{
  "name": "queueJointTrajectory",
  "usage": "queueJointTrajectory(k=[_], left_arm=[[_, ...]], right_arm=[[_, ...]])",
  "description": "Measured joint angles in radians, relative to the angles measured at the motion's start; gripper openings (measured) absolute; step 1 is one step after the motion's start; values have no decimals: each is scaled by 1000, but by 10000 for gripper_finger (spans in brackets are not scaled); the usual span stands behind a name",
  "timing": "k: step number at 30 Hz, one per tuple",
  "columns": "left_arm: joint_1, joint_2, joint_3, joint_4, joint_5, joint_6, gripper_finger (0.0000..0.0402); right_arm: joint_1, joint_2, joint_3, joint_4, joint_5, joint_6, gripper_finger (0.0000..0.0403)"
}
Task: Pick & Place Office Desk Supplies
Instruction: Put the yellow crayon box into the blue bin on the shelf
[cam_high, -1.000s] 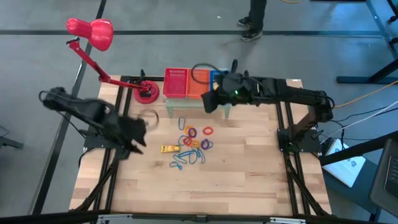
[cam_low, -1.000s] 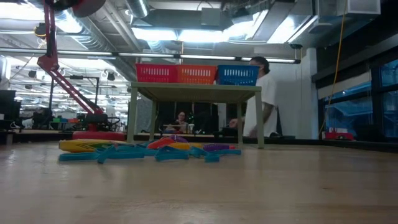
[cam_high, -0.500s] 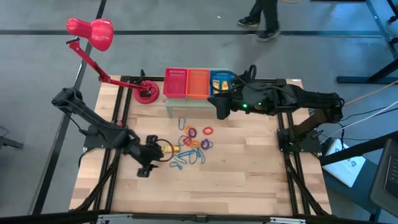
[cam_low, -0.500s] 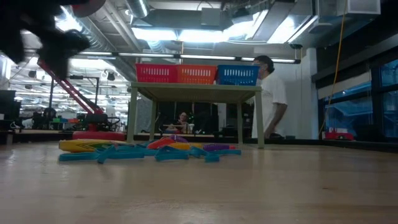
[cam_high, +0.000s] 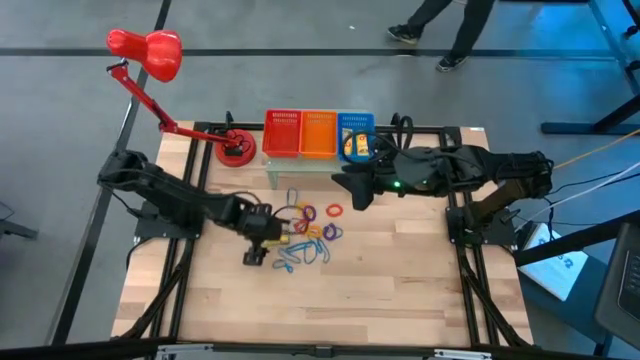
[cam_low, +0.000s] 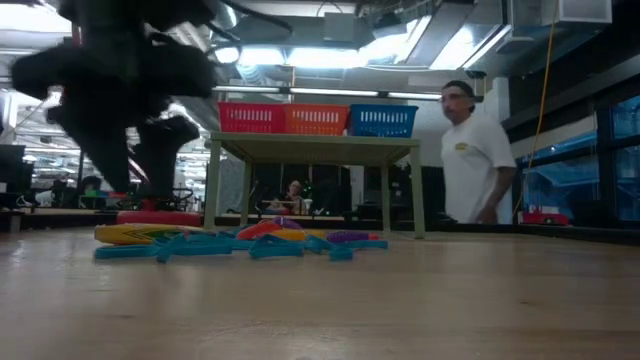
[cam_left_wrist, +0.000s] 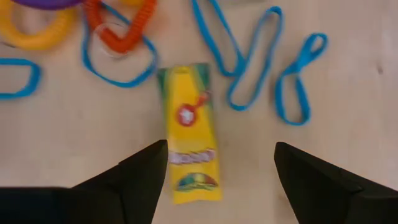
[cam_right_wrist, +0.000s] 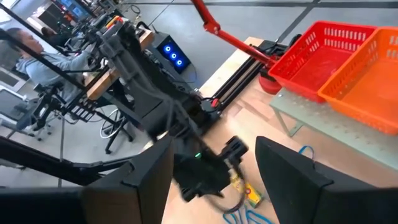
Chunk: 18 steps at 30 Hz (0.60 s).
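The office desk supplies (cam_high: 310, 228) lie in a loose pile mid-table: orange, red and purple band loops, blue wiry loops (cam_left_wrist: 261, 62) and a yellow packet (cam_left_wrist: 189, 140) lying flat on the wood. My left gripper (cam_left_wrist: 217, 180) hangs open just above this packet, pointing steeply down, one finger on either side and clear of it. In the low view it shows as a dark blur (cam_low: 135, 150) above the pile (cam_low: 240, 240). My right gripper (cam_high: 355, 190) stands open and empty, high, just in front of the baskets. Two more yellow packets lie in the blue basket (cam_high: 362, 125).
Red (cam_high: 283, 133), orange (cam_high: 318, 133) and blue baskets stand side by side on a small pale stand at the table's far edge. A red desk lamp (cam_high: 145, 52) has its base (cam_high: 236, 152) at the far left. A person (cam_low: 475, 160) walks behind the table.
My left gripper has come down and toward the table's right edge, from the left side to just over the yellow packet in the pile. My right gripper has drawn back from over the blue basket toward the near edge. The person behind has walked to the right.
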Motion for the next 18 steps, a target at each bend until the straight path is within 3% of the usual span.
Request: queueJointTrajectory(k=[6,12,18], left_arm=[[63,-1,-33,63,52,45,297],[64,-1,-116,114,-18,11,297],[64,-1,-157,191,13,-5,297]], right_arm=[[20,0,0,1,16,19,229],[33,0,0,3,56,40,229],[33,0,0,3,54,46,229]])
